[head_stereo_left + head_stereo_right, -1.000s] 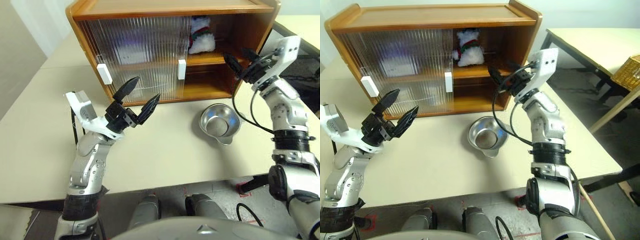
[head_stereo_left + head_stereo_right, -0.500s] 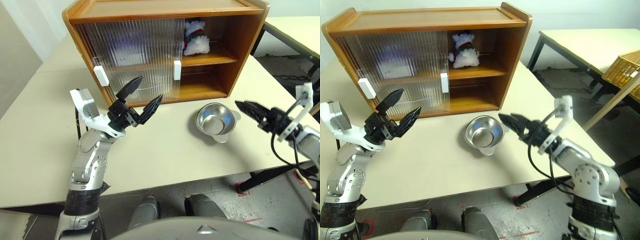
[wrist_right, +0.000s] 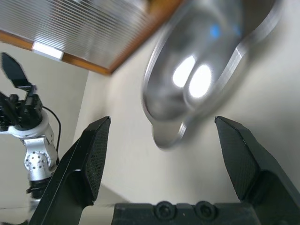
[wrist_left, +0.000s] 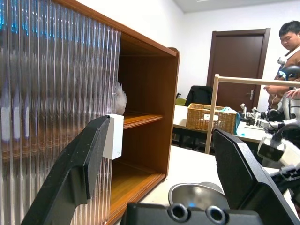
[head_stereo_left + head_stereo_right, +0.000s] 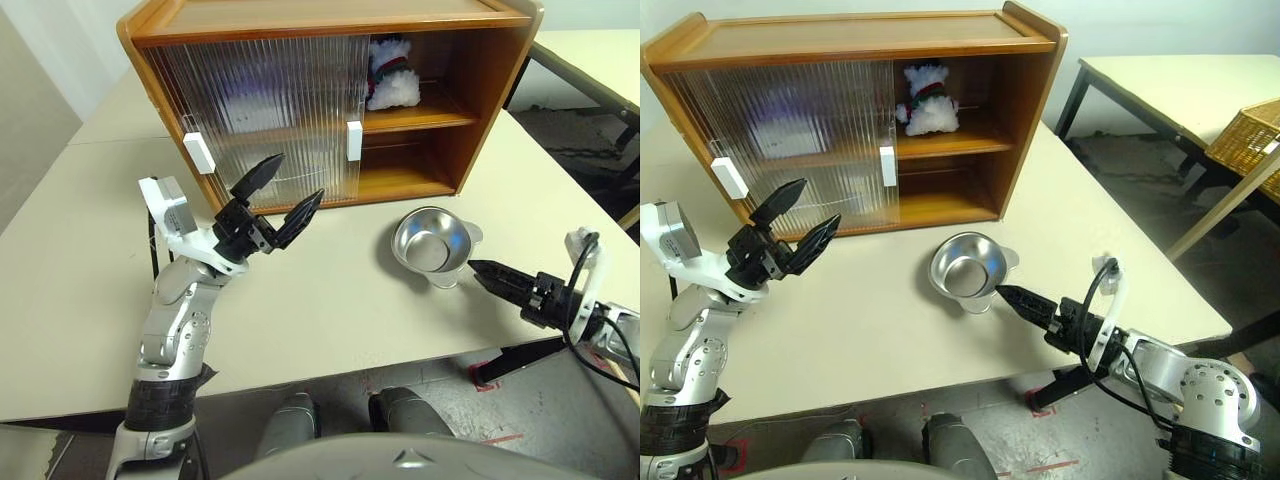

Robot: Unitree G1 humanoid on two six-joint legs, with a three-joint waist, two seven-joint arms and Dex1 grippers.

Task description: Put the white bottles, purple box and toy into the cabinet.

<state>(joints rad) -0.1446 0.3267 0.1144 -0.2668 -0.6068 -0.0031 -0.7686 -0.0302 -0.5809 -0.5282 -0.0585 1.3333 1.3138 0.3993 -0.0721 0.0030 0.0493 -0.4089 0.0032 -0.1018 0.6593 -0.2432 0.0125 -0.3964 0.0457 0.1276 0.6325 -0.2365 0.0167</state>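
Note:
The wooden cabinet (image 5: 330,100) stands at the back of the table, its ribbed sliding doors covering the left part and the right part open. The toy (image 5: 392,75), a white plush snowman, sits on the upper shelf in the open part. Through the ribbed door (image 5: 790,125) I see a purplish blur that I cannot identify. The white bottles and purple box are hidden. My left gripper (image 5: 297,178) hovers open and empty in front of the doors. My right gripper (image 5: 1006,294) is low over the table, open and empty, pointing at the right side of the metal bowl (image 3: 197,79).
The shiny metal bowl (image 5: 432,243) sits on the table in front of the cabinet's open side. The table's near edge (image 5: 330,365) runs just under my right gripper. A second table with a wicker basket (image 5: 1250,140) stands to the right. A person (image 4: 288,56) stands in the background.
My right arm has drawn back from the cabinet's open side and dropped low beside the bowl, rolling its wrist. The left arm has stayed where it was.

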